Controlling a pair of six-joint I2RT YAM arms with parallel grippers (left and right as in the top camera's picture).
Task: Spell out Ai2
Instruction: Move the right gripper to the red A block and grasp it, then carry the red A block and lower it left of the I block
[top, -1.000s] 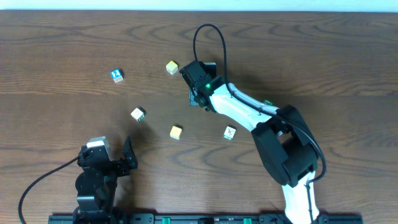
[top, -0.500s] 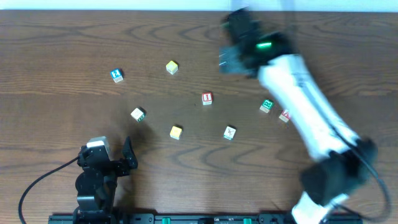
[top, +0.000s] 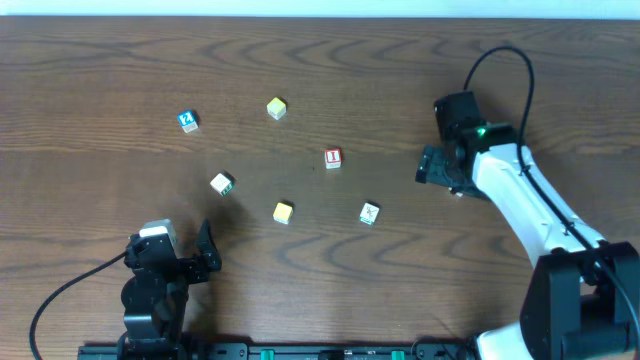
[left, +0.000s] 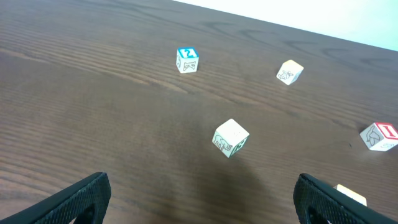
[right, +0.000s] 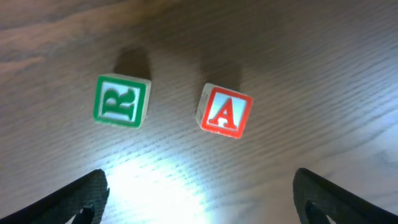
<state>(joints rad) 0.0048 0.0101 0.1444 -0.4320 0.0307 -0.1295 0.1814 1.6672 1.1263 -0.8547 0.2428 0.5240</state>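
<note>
Right gripper (right: 199, 198) hangs spread wide, empty, over the A cube (right: 225, 111) toward the right edge of the table (top: 585, 85); fetching A. Next, drop around it, clear of the R cube (right: 121, 101).

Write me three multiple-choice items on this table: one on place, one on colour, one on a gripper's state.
1. In the right wrist view, where does the red A cube lie relative to the green R cube?
A) to its right, apart
B) stacked on it
C) touching its left side

2. What colour frames the 2 cube?
A) red
B) green
C) blue

3. How is the right gripper?
A) shut on the red A cube
B) open, holding nothing
C) shut on the green R cube

Key:
1 A, bare wood shows between the two cubes.
2 C, the left wrist view shows a blue border round the 2.
3 B, its fingers stand wide apart, away from both cubes.
</note>
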